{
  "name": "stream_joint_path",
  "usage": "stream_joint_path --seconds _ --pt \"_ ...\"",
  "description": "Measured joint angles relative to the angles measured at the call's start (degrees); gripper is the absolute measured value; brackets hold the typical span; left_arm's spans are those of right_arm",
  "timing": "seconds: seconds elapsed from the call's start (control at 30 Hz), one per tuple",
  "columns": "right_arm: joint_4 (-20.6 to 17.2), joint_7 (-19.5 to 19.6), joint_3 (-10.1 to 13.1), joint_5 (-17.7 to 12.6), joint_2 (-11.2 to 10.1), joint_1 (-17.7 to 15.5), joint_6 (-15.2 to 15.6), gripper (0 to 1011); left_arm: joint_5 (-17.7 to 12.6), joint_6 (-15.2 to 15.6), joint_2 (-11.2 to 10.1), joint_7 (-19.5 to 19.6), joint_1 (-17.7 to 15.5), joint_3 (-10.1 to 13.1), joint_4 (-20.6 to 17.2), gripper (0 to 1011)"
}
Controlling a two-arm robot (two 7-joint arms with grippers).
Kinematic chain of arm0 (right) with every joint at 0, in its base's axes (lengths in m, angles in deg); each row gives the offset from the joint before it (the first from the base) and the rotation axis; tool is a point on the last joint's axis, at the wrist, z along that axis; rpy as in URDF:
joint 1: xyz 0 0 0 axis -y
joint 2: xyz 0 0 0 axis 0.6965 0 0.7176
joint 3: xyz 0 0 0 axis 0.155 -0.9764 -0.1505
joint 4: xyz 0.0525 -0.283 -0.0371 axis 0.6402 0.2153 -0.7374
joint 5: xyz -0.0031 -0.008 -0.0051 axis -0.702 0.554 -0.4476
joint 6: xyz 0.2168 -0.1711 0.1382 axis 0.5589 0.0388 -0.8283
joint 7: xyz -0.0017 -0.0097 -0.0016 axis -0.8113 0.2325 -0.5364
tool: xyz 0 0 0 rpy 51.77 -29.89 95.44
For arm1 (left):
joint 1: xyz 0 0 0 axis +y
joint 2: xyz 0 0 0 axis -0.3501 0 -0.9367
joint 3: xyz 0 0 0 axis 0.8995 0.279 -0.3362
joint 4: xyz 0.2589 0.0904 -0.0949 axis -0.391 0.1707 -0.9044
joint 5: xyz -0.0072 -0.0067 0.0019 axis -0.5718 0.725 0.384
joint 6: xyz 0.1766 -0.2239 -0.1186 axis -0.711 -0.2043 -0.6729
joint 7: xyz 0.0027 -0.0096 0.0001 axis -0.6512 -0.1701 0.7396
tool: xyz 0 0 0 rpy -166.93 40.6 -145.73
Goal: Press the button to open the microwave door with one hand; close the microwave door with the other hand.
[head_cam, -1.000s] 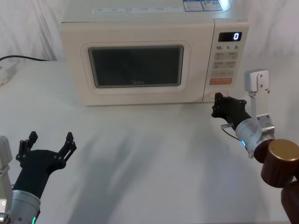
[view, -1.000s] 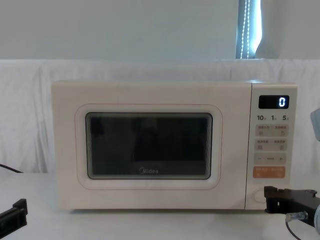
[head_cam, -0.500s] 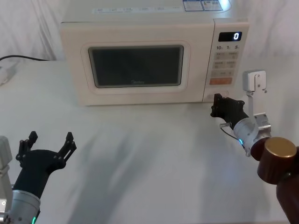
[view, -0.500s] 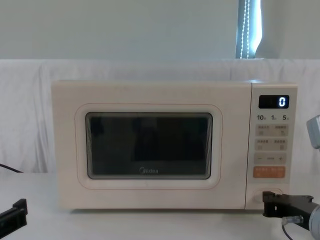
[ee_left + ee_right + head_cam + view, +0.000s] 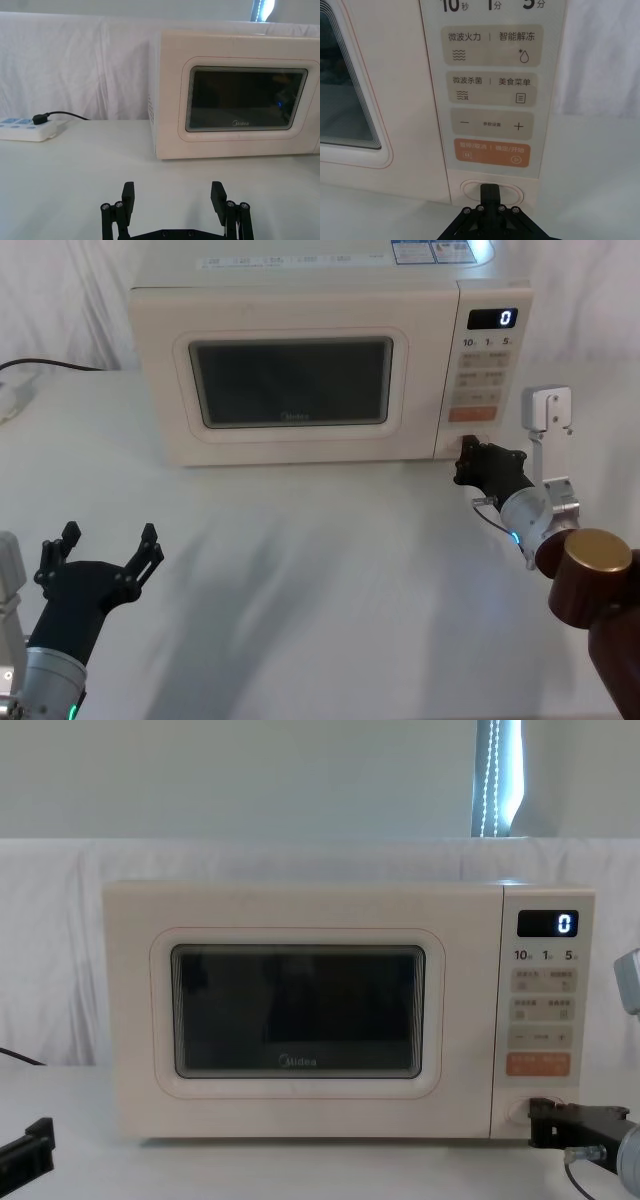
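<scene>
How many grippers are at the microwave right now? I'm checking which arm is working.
1. The right gripper is at the button, low on the keypad panel. The left gripper hangs open, well short of the microwave door.

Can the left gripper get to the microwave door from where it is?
Probably yes. The left gripper hovers open, low over the table, and nothing stands between it and the closed door.

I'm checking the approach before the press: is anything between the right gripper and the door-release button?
Nothing visible. The right gripper sits directly at the button under the orange key, its shut fingers pointing at the button's middle. Contact can't be confirmed. The microwave door is closed.
</scene>
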Motion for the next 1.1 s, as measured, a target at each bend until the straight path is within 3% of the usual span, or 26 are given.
stream_joint_path --seconds 1.1 --pt "5.57 -0.13 1.01 0.66 0.81 3.47 -1.39 0 0.00 0.00 0.00 0.00 0.00 0.00 0.00 1001"
